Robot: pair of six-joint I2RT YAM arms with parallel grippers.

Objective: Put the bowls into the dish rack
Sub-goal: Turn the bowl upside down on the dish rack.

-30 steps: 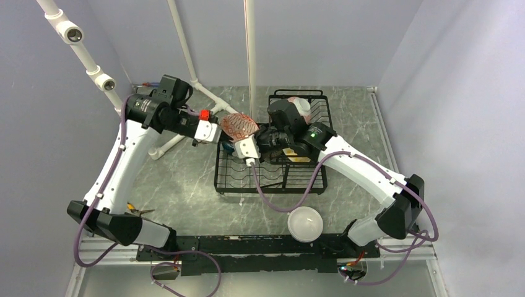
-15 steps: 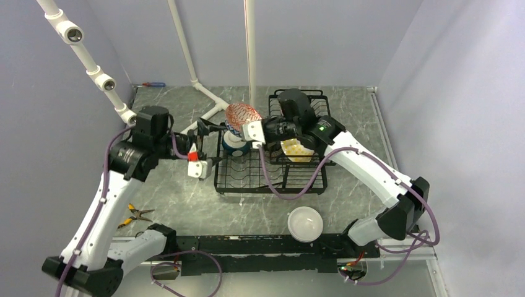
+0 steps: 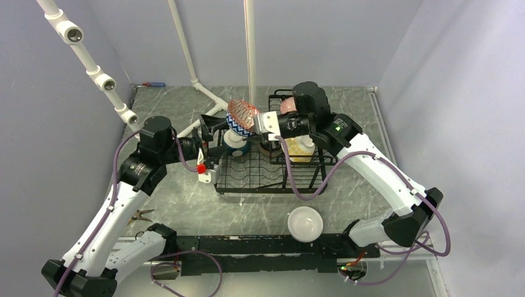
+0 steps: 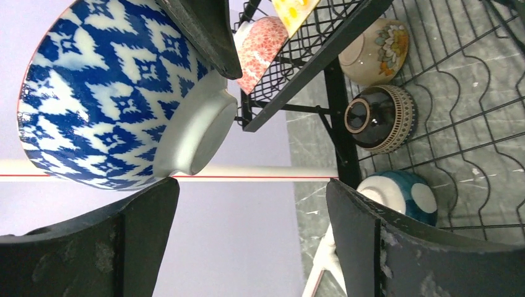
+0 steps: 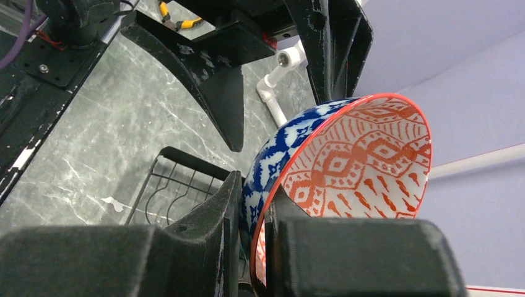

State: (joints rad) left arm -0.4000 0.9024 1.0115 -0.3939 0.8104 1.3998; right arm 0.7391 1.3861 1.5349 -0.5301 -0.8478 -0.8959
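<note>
My right gripper (image 5: pixel 257 198) is shut on the rim of a blue-and-white patterned bowl (image 5: pixel 347 154) with an orange inside. It holds the bowl (image 3: pixel 242 117) tilted in the air over the left end of the black wire dish rack (image 3: pixel 309 185). My left gripper (image 3: pixel 212 139) stands open just left of the bowl, with nothing between its fingers (image 4: pixel 148 210). In the rack's lower tray lie a teal-and-white bowl (image 4: pixel 402 198), a dark bowl (image 4: pixel 381 117) and a cream flowered bowl (image 4: pixel 374 49). A pink bowl (image 4: pixel 260 49) and a yellow-dotted bowl (image 3: pixel 299 148) sit in the raised basket.
A plain white bowl (image 3: pixel 305 224) stands on the table near the front, between the arm bases. Pliers (image 3: pixel 141 215) lie at the left front, a red screwdriver (image 3: pixel 151 84) at the back left. The white pipe frame (image 3: pixel 204 99) runs behind the rack's left end.
My left gripper opened and turned beside the patterned bowl. The right gripper kept the bowl and carried it a little toward the back.
</note>
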